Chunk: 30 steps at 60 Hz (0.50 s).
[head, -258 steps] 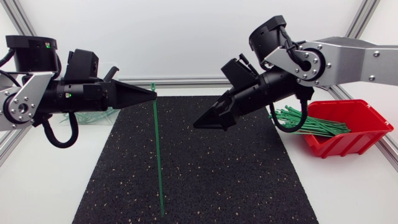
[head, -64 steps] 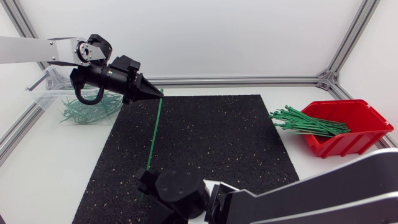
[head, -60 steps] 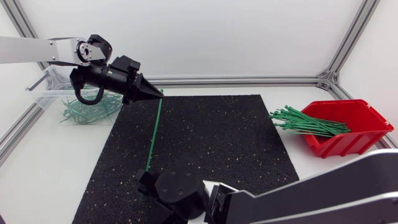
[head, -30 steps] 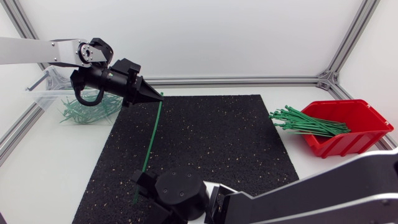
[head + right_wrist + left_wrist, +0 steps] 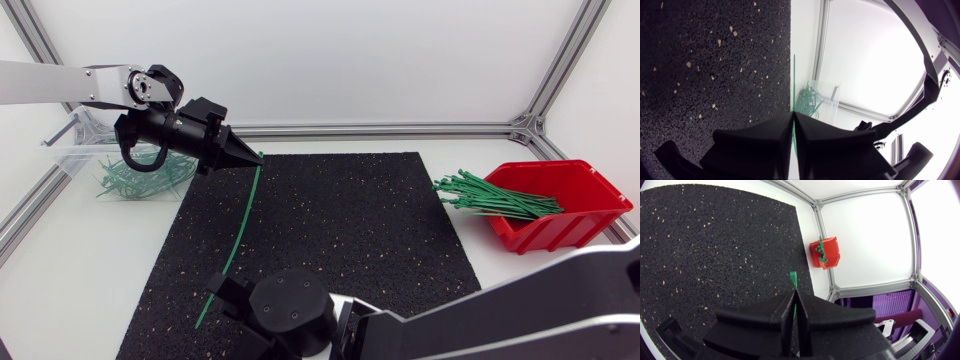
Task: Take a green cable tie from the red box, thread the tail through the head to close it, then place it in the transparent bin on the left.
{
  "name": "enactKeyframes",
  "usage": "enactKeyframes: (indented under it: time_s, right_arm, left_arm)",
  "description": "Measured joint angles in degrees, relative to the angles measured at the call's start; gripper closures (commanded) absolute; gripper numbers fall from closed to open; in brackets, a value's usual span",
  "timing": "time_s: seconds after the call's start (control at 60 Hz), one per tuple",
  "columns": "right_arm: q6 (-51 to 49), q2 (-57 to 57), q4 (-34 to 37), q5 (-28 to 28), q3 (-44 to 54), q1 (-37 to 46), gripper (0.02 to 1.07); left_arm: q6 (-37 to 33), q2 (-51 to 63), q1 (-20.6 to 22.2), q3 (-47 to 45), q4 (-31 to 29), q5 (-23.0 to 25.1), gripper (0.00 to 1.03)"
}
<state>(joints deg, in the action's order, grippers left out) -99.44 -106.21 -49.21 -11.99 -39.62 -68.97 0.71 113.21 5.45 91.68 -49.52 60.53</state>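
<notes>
A green tie (image 5: pixel 241 222) stretched over the mat (image 5: pixel 350 230), with the left gripper (image 5: pixel 253 157) clamped on its head end at 11 o'clock and the right gripper (image 5: pixel 216 284) clamped on its tail at 7 o'clock. The box (image 5: pixel 575 218) sat at 3 o'clock.

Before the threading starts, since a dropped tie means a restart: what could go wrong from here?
1. The cable tie bows between the left gripper and the right gripper; the thin tail might slip from the right fingers.
2. Only a short tip sticks out past the left fingers, so the tail could miss the head.
</notes>
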Motion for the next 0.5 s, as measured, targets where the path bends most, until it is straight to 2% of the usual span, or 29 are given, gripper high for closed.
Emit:
enactKeyframes:
  time_s: [0.5]
  right_arm:
    - [13.81,2.51,0.63,-0.02,-0.02,0.98,1.02]
  left_arm:
    - [-4.7,-0.46,-0.11,-1.09,-0.11,0.02,1.0]
